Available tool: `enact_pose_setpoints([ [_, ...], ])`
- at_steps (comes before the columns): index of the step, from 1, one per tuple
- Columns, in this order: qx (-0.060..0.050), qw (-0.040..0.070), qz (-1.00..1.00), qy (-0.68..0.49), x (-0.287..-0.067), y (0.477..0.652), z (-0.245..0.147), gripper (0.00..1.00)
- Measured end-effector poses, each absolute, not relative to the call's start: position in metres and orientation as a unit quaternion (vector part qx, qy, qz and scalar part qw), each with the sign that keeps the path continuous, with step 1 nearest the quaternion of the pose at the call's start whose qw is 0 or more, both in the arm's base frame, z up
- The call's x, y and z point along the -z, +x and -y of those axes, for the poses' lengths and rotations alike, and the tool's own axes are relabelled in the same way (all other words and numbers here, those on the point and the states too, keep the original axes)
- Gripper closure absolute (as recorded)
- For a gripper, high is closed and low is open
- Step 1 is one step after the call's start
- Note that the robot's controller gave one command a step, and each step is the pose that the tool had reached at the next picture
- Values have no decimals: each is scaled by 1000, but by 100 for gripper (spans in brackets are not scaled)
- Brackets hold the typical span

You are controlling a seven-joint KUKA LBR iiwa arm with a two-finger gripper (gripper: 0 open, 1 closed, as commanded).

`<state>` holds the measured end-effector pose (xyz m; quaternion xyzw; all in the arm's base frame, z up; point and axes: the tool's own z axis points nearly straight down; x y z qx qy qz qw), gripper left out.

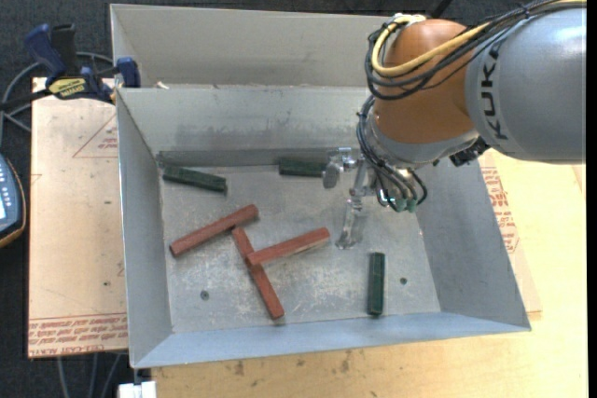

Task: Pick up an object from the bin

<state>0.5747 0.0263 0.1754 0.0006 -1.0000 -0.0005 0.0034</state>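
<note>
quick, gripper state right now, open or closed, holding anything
gripper: cannot be told, open or closed; it hangs just beside the right end of a red-brown bar.

camera view: above bin [140, 228] | slightly side-on | arm [532, 79] from right

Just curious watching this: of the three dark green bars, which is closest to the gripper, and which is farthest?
Measured from the gripper:
1. back-middle green bar, just left of it.
2. front-right green bar, by the near wall.
3. back-left green bar, far corner.
</note>
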Motion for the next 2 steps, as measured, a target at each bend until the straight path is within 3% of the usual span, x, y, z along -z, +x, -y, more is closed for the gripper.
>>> enact_pose_setpoints([
  [1,0,5,1000,-20,-75,529,4,0],
  [2,3,-5,997,-77,-128,602,-99,0],
])
